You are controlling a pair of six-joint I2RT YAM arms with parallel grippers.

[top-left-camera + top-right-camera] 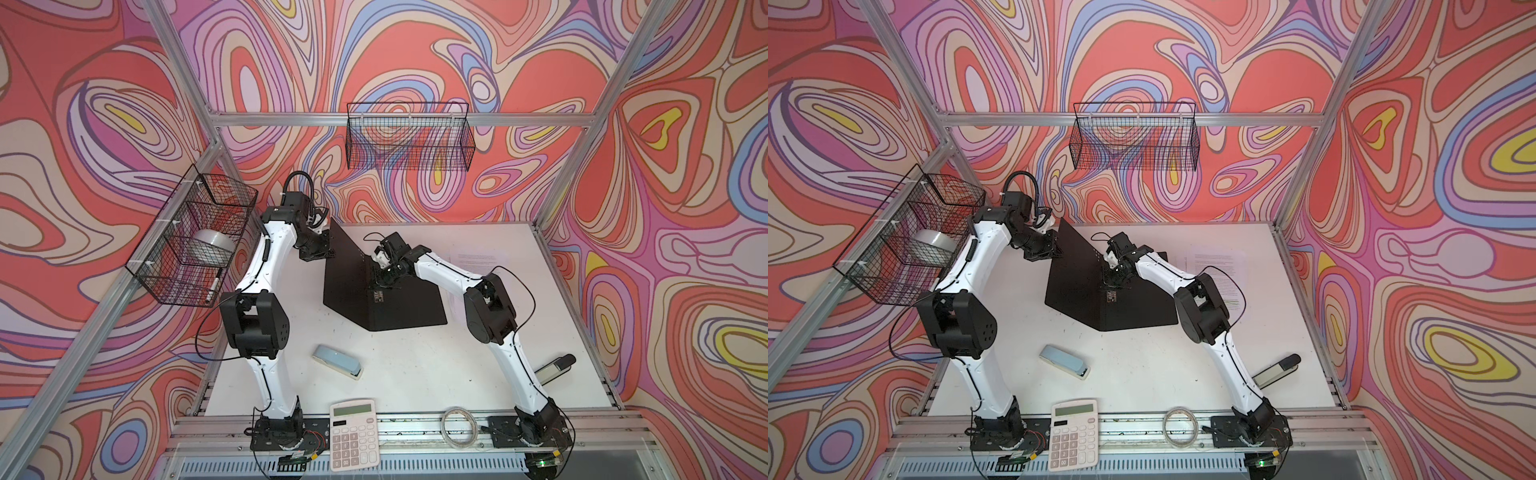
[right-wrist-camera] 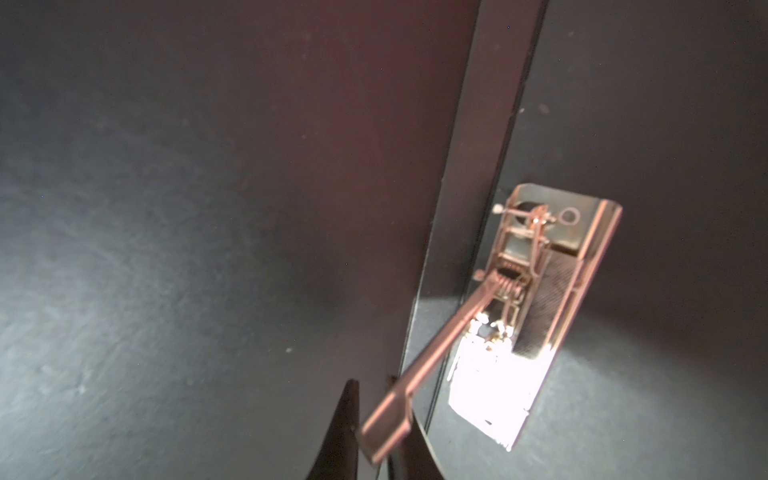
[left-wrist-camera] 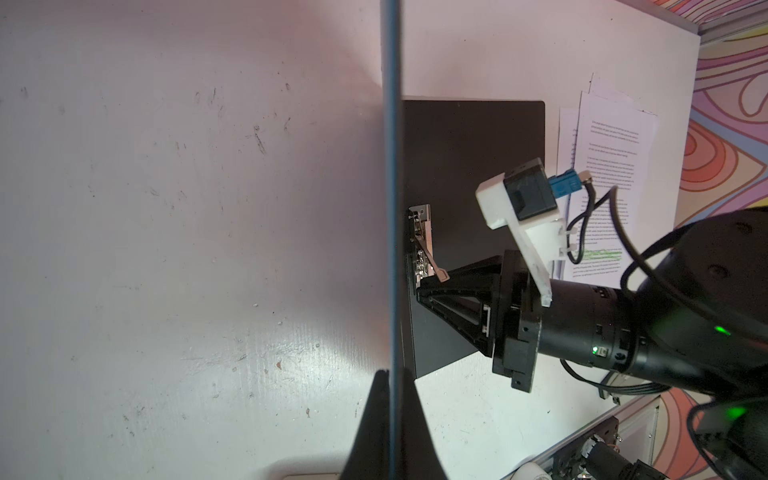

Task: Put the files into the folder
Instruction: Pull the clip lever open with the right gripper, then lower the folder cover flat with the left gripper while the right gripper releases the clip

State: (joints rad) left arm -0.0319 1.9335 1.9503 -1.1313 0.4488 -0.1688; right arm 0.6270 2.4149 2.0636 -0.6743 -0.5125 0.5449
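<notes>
The folder (image 1: 399, 307) (image 1: 1133, 307) lies open on the white table, black inside showing. Its left cover stands upright. My left gripper (image 1: 327, 243) (image 1: 1057, 246) (image 3: 394, 374) is shut on that cover's blue edge (image 3: 390, 166). A metal clip (image 1: 377, 296) (image 3: 422, 241) (image 2: 540, 270) sits by the spine. My right gripper (image 1: 384, 281) (image 1: 1111, 281) (image 2: 372, 380) is shut on the clip's lever (image 2: 432, 353), which is raised. The files (image 1: 478, 262) (image 1: 1219, 266) (image 3: 602, 166), white printed sheets with a green-marked line, lie flat on the table to the right of the folder, partly hidden by my right arm.
A blue-grey stapler (image 1: 337, 360) lies in front of the folder. A white calculator (image 1: 354, 434) and a roll of tape rest on the front rail. A grey and black tool (image 1: 555, 368) lies at the right edge. Wire baskets (image 1: 193, 237) (image 1: 409, 137) hang on the walls.
</notes>
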